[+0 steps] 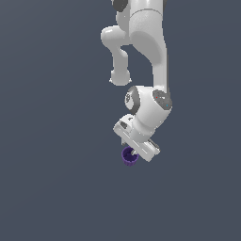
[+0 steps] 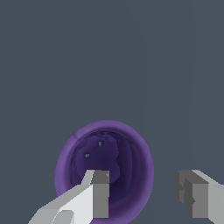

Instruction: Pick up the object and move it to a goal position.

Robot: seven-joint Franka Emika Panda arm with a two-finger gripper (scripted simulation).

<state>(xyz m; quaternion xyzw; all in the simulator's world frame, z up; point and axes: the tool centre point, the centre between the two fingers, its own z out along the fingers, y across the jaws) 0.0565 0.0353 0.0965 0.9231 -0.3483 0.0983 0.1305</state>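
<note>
In the exterior view, the white Panda arm (image 1: 150, 52) is reaching down over a plain dark grey surface (image 1: 47, 188), its gripper (image 1: 133, 155) hanging directly above the small dark purple cup (image 1: 129, 156). The cup is sitting on that surface just under the hand, peeking out on the exterior view's left of it, with the palm covering part of its rim.

In the wrist view, the gripper (image 2: 146, 192) is standing wide open, its two pale fingers spread well apart. One finger (image 2: 98, 192) is hanging over the cup's (image 2: 127, 148) hollow mouth, while the other finger (image 2: 199, 192) is hanging outside the wall, over bare grey floor (image 2: 109, 52). The cup is lying with its opening toward the camera, mottled inside.

The step in hand appears to be the grasp on the rim. Doing it well likely means lowering straight down so one finger drops inside the cup and the other outside, then pinching the wall between them. Whether the fingertips are already at rim height is hard to judge from these angles, so a slow descent seems wise before squeezing. Closing too high could tip the light cup rather than catch it.
</note>
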